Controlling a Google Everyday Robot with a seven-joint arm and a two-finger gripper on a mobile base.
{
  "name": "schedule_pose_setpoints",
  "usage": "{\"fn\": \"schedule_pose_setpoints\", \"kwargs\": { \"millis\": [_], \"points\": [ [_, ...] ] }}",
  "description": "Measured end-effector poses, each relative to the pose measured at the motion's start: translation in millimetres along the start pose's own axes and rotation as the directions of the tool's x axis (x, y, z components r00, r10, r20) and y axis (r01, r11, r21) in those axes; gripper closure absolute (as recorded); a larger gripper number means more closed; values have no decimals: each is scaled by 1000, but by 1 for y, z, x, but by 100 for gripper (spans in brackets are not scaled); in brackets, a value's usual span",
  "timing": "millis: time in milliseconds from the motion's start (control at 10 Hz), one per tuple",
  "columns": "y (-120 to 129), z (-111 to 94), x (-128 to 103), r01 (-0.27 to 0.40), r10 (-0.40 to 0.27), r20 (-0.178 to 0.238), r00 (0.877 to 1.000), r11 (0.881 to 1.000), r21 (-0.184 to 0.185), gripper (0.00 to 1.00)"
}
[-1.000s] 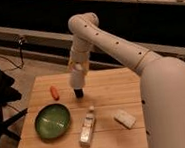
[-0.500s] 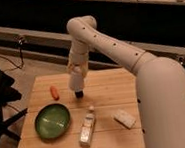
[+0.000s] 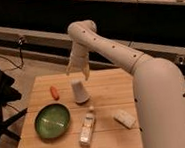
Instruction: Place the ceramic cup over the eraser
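The ceramic cup (image 3: 80,91) is small and off-white. It stands on the wooden table (image 3: 105,89) near the back middle, narrow end up. My gripper (image 3: 78,70) hangs just above the cup with its fingers spread open, clear of it and empty. A white block-shaped eraser (image 3: 124,118) lies on the table to the right front of the cup, well apart from it and uncovered.
A small orange object (image 3: 54,92) lies left of the cup. A green bowl (image 3: 52,121) sits at the front left. A clear, white-capped bottle (image 3: 87,128) lies on its side in front of the cup. A bench rail runs behind the table.
My gripper was over the table with the cup held at its tip. It has let go, and the cup now stands alone beneath it.
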Motion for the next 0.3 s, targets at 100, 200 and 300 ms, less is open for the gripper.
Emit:
{"fn": "schedule_pose_setpoints", "kwargs": {
  "millis": [100,200,300],
  "points": [
    [-2,-7,-2,2,-2,1,1000,1000,-2,54],
    [-2,-8,-2,1,-1,5,1000,1000,-4,47],
    [-1,-5,-2,1,-1,8,1000,1000,-5,44]
  ]
}}
